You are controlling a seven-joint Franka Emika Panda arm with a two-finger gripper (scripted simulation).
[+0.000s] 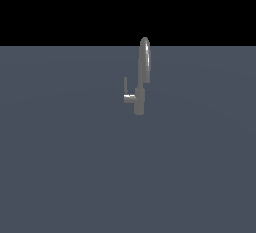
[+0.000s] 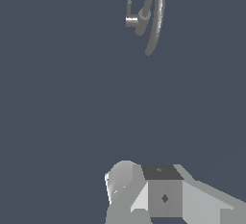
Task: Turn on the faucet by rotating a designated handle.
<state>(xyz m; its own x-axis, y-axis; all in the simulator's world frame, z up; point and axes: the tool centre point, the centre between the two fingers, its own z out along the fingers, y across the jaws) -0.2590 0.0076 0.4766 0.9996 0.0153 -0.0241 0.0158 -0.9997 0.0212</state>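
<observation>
The small grey faucet (image 1: 140,99) stands on the grey-blue floor, its tall arched spout (image 1: 145,59) rising above a short body. The handle (image 1: 126,89) is a thin L-shaped lever on the side toward the exterior view's left: a short horizontal stub with a slim bar pointing up. In the wrist view the faucet (image 2: 154,16) and the handle (image 2: 130,15) are far from me and small. Only grey parts of my gripper (image 2: 144,189) show at the edge of the wrist view, well apart from the faucet and touching nothing. Its jaws are not clearly shown. The arm is out of the exterior view.
A flat grey-blue floor (image 1: 60,167) spreads around the faucet, with a black background (image 1: 60,7) behind it. No other objects show.
</observation>
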